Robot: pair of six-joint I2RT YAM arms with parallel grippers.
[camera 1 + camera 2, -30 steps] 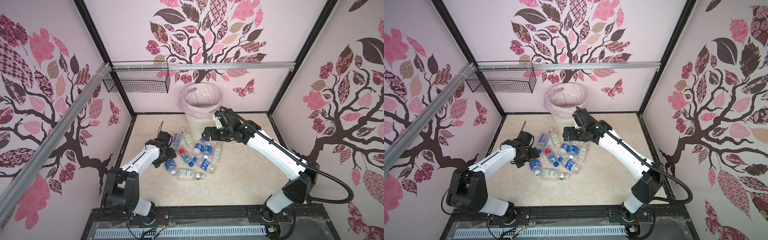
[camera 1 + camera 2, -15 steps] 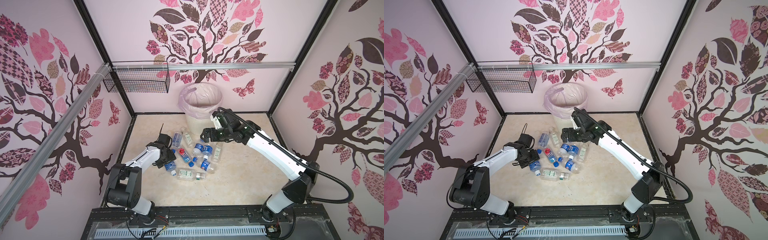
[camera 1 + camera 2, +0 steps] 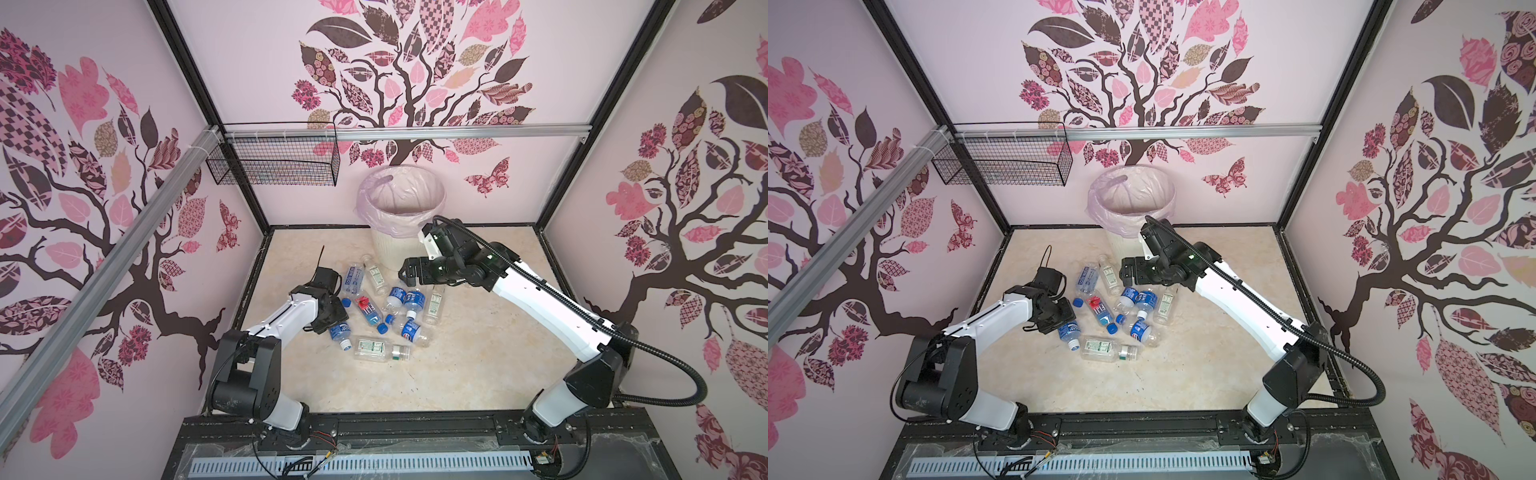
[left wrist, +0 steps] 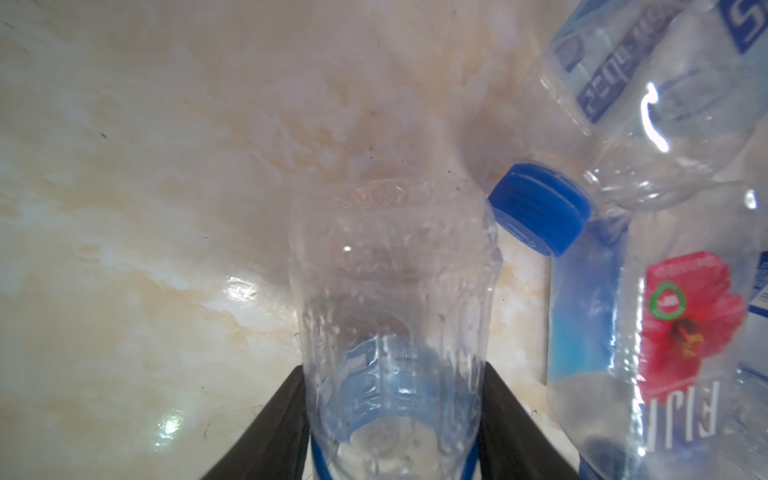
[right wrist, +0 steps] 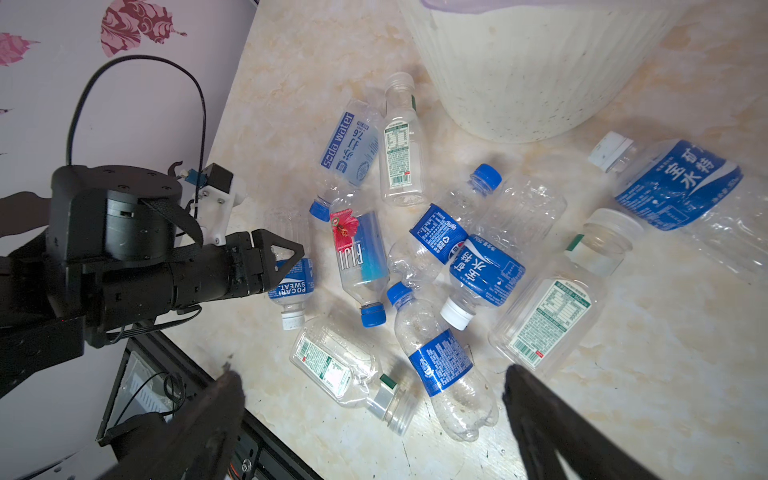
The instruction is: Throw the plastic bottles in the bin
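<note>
Seen from above, plastic bottles (image 3: 409, 300) lie scattered at the centre of the marbled worktop (image 3: 457, 374). They sit just below the pink-lined bin (image 3: 388, 249) at upper centre. At centre left, the left gripper (image 4: 394, 374) has narrowed its jaws from wide apart. They now appear to pinch both sides of a clear blue-labelled bottle (image 3: 340, 331), which is lying on the worktop at the pile's left edge. With that grip made, lifting it toward the bin looks like the next step. The right gripper (image 5: 372, 372) hovers over the pile beside the bin, its jaws spread wide and holding nothing.

Glossy clear plastic bottles (image 5: 359, 253)
</note>
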